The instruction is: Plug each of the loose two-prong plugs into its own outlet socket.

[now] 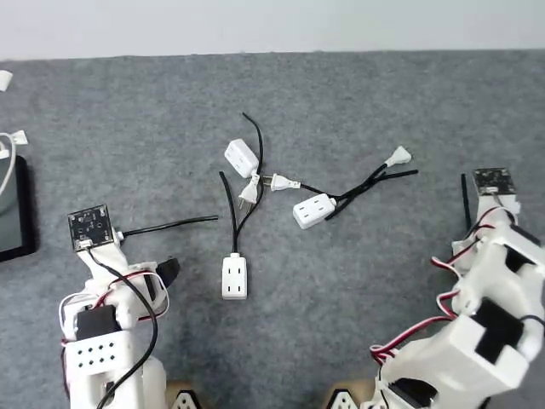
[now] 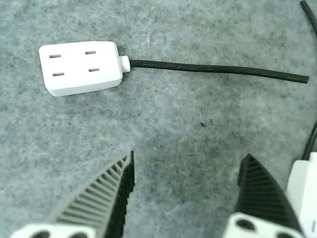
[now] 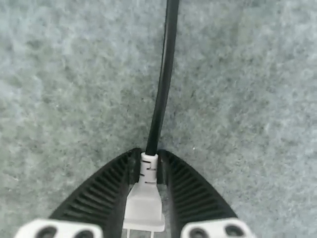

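Clamped on one plug, with a socket to find.

With the right gripper (image 3: 147, 156) pinched tight on the white plug (image 3: 143, 203) between its jaws, and the black cord (image 3: 163, 74) trailing straight out ahead of them over the grey mat (image 3: 59, 74), hold that squeeze firm. Check the prongs first, apparently facing back toward the wrist and hardly in sight. Carry low, square the prongs to the slots, and push straight in, never at a slant. Bring the left gripper (image 2: 189, 158), spread wide and empty above the mat, onto the white socket block (image 2: 81, 67) lying ahead of its jaws and off to one side, apart from them, to brace it against sliding.
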